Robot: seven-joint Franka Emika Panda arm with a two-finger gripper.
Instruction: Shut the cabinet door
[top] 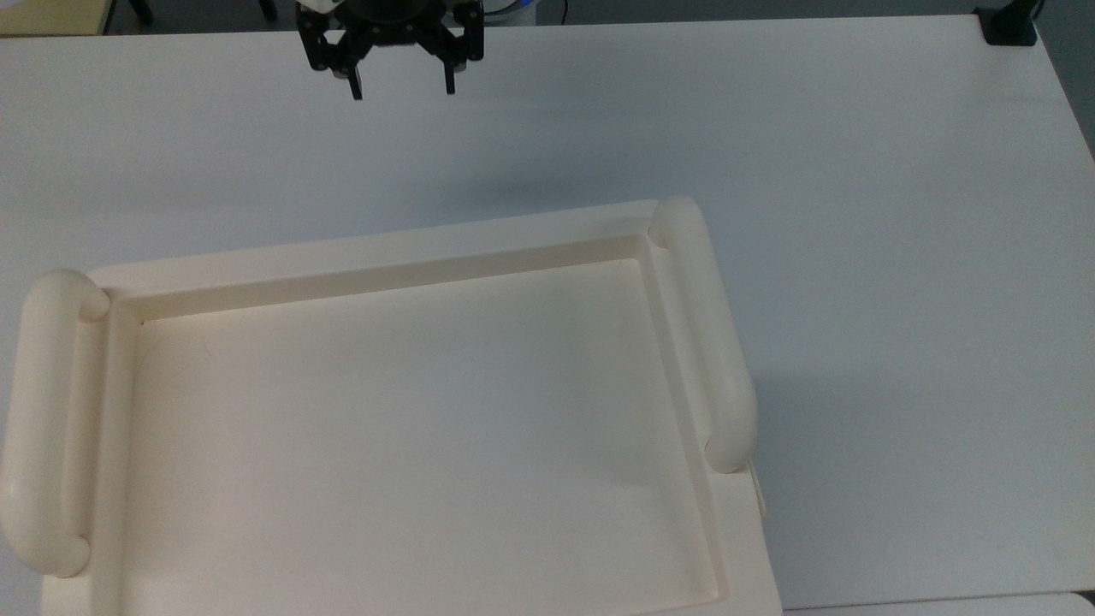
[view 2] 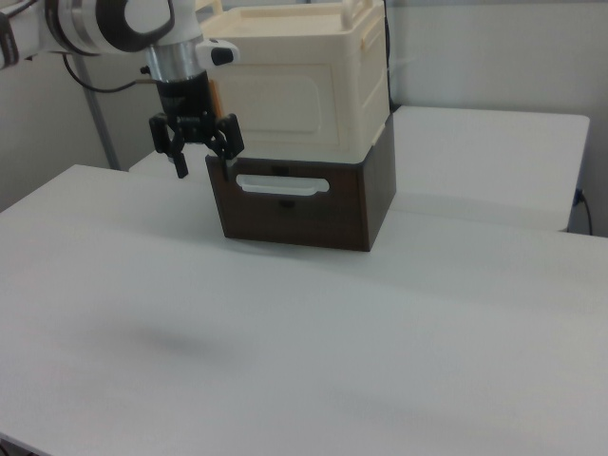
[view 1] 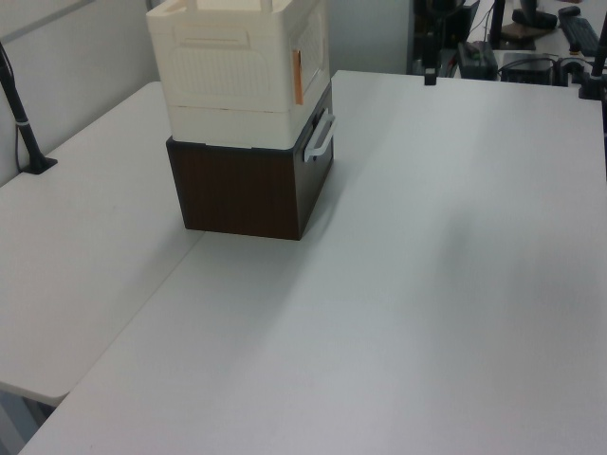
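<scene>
The cabinet [top: 385, 248] is a cream box with a recessed tray top, standing on a dark brown drawer unit [view 2: 294, 214]. Its cabinet door [view 2: 294, 104] lies flat against the cabinet's front, with a copper-coloured bit [view 1: 297, 78] at its edge in the left view. My gripper [top: 400, 90] hangs open and holds nothing, well clear of the cabinet, near the top edge of the top view. In the right view my gripper [view 2: 204, 160] points down above the table, in front of the door's left edge. The left view shows my gripper [view 1: 430, 76] far back, to the right of the cabinet.
The drawer unit has a white handle [view 2: 282, 185] below the door. A black clamp post [view 1: 24, 123] stands at the left view's left, and a black mount [top: 1009, 26] at the top view's upper right corner. The white table [top: 855, 257] spreads wide around the cabinet.
</scene>
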